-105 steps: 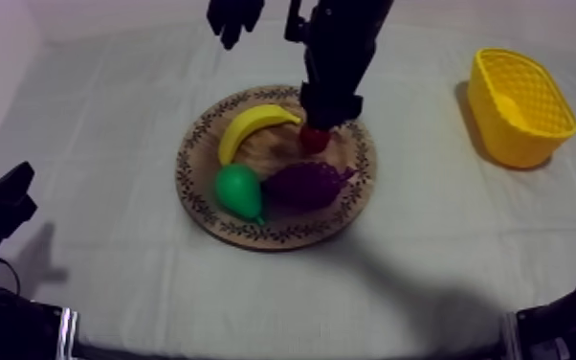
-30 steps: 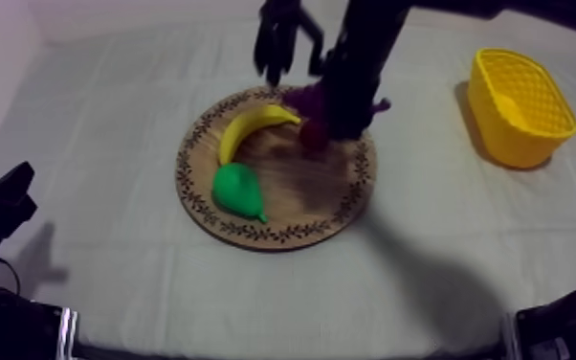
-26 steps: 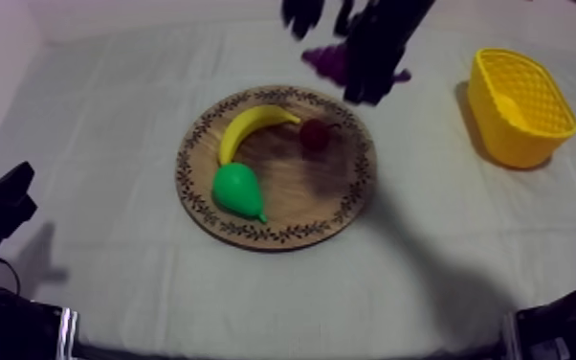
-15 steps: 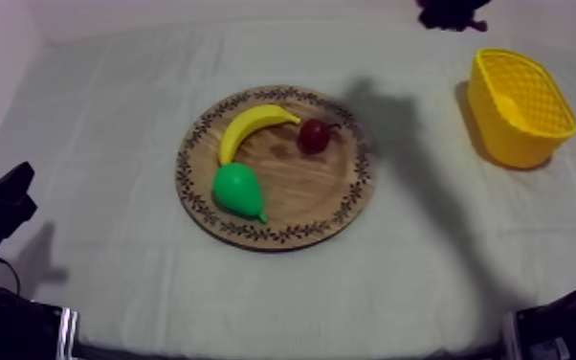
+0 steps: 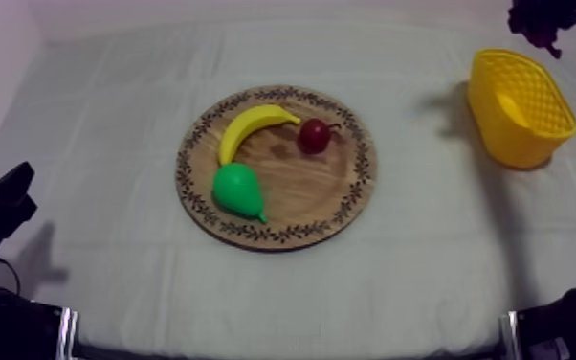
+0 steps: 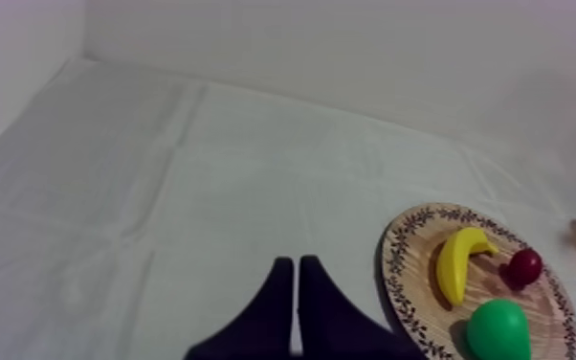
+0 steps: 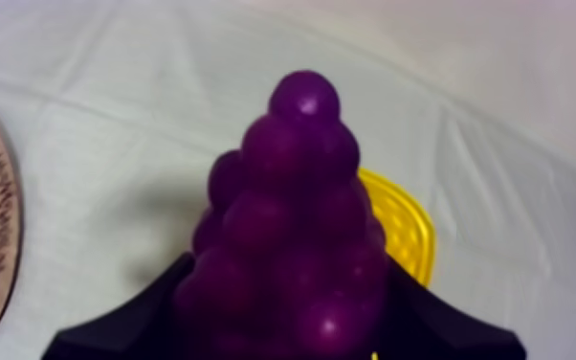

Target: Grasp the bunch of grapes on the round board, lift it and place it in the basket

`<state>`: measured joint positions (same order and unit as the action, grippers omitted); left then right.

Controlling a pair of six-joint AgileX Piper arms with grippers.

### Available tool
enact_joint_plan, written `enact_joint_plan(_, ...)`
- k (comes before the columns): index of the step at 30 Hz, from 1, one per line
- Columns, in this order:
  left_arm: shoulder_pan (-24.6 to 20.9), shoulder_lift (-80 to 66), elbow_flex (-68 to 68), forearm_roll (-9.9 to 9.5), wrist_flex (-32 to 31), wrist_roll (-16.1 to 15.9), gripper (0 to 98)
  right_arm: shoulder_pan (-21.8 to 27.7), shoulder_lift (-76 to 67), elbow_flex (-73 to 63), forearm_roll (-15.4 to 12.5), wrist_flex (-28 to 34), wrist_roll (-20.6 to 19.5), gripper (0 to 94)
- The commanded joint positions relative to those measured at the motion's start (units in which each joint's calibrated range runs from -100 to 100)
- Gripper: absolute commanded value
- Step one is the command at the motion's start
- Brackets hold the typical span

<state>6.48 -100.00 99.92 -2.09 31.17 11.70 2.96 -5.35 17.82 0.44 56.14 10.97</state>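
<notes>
grapes gone from board — clamped in right gripper, by yellow basket.

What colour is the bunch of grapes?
Dark purple. The bunch of grapes shows best in the right wrist view.

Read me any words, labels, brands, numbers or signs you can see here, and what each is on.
None: no text can be read anywhere.
The wooden board has only a leafy pattern round its rim, no letters.
The yellow basket, bunch of grapes, banana, pear and small red fruit show no marks.
</notes>
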Motion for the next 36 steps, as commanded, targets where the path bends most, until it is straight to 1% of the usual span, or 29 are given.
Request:
enact_joint_plan(1, 0.00, 0.00, -0.03, -0.03, -0.05, -0.01, 0.1, 2.47, 0.76, 1.71, 0.20, -0.77, -0.36, 22.5)
enact_joint_plan(5, 0.00, 0.00, -0.03, -0.03, -0.05, -0.01, 0.1, 4.73, 3.18, 3.68, 0.56, -0.40, -0.35, 22.1)
enact_joint_plan(11, 0.00, 0.00, -0.03, -0.03, -0.05, -0.01, 0.1, 5.98, 9.66, 3.47, 0.08, 3.98, 0.79, 22.6)
enact_joint_plan(21, 0.00, 0.00, -0.03, -0.03, -0.05, -0.01, 0.1, 5.93, 23.63, -6.40, -1.37, 10.19, 0.92, 30.6)
enact_joint_plan(23, 0.00, 0.00, -0.03, -0.03, -0.05, -0.01, 0.1, 5.99, 26.24, -8.62, -1.47, 11.20, 0.75, 35.5)
enact_joint_plan(26, 0.00, 0.00, -0.03, -0.03, -0.05, -0.01, 0.1, 6.16, 29.30, -10.74, -1.61, 11.65, 0.76, 48.3)
enact_joint_plan(31, 0.00, 0.00, -0.03, -0.03, -0.05, -0.01, 0.1, 6.38, 31.45, -11.39, -1.83, 10.54, 1.45, 68.7)
enact_joint_plan(33, 0.00, 0.00, -0.03, -0.03, -0.05, -0.01, 0.1, 6.28, 31.53, -10.93, -1.93, 9.70, 1.80, 74.1)
enact_joint_plan(36, 0.00, 0.00, -0.03, -0.03, -0.05, -0.01, 0.1, 6.19, 30.79, -9.84, -1.99, 8.03, 1.86, 77.7)
